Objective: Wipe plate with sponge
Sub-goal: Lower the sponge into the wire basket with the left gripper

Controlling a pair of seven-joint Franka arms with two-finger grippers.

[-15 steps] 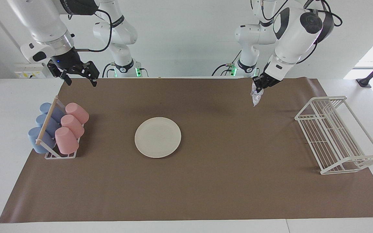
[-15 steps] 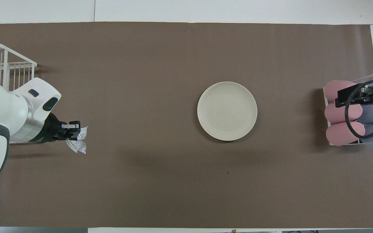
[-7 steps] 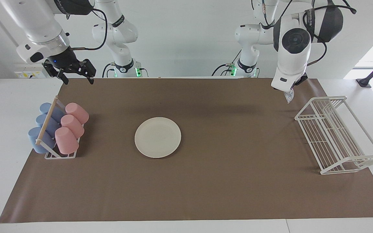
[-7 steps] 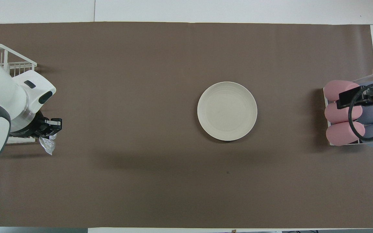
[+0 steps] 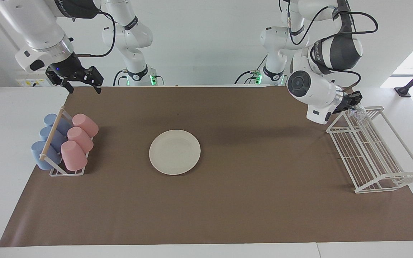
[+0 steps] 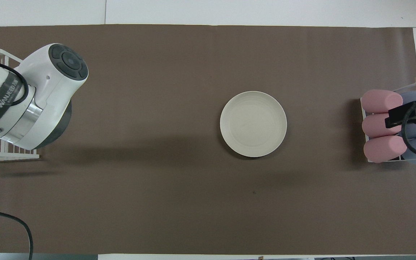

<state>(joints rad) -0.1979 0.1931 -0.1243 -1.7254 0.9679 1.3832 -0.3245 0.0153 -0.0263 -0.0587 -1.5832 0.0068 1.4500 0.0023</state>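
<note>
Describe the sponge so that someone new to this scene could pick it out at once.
Find the white wire rack at the left arm's end of the table. At its end nearest the robots, the left gripper holds the sponge over it: a small, shiny, crinkled silvery wad, unlike anything else here.

Wire rack (image 5: 371, 150) (white), cup holder (image 5: 63, 143)

Bright, even light; soft arm shadows on brown mat (image 5: 228, 200); window glare, possibly, at one edge; sharp focus.

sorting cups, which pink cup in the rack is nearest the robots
The pink cup at the end of the cup rack nearest the robots; the other two pink cups lie farther from them.
</note>
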